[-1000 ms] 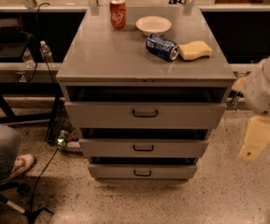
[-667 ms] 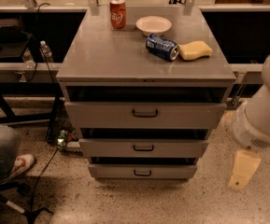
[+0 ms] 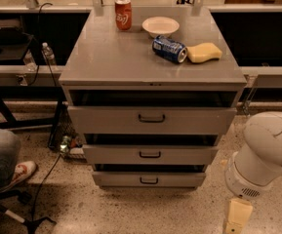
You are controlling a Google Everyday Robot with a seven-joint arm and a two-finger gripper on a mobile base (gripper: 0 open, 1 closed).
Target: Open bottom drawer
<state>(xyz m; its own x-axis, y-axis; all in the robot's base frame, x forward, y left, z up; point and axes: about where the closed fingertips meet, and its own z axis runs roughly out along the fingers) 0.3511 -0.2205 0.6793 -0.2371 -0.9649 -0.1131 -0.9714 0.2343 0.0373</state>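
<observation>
The grey cabinet (image 3: 106, 57) has three drawers. The bottom drawer (image 3: 116, 180) is the lowest and shortest front, with a small dark loop handle (image 3: 149, 180) at its centre; a dark gap runs above it. My white arm (image 3: 267, 150) comes in at the lower right. The gripper (image 3: 237, 218) hangs at the bottom edge of the view, near the floor. It is to the right of the bottom drawer and well apart from the handle.
On the cabinet top stand a red can (image 3: 123, 14) and a white bowl (image 3: 160, 26), with a blue can (image 3: 169, 49) on its side and a yellow sponge (image 3: 204, 52). A person's leg and shoe (image 3: 6, 162) and a chair base (image 3: 13, 213) are at the left. Cables run on the floor.
My arm has dropped from beside the top drawer down to the lower right, and the gripper is now near the floor at the frame's bottom edge. The drawers have not moved.
</observation>
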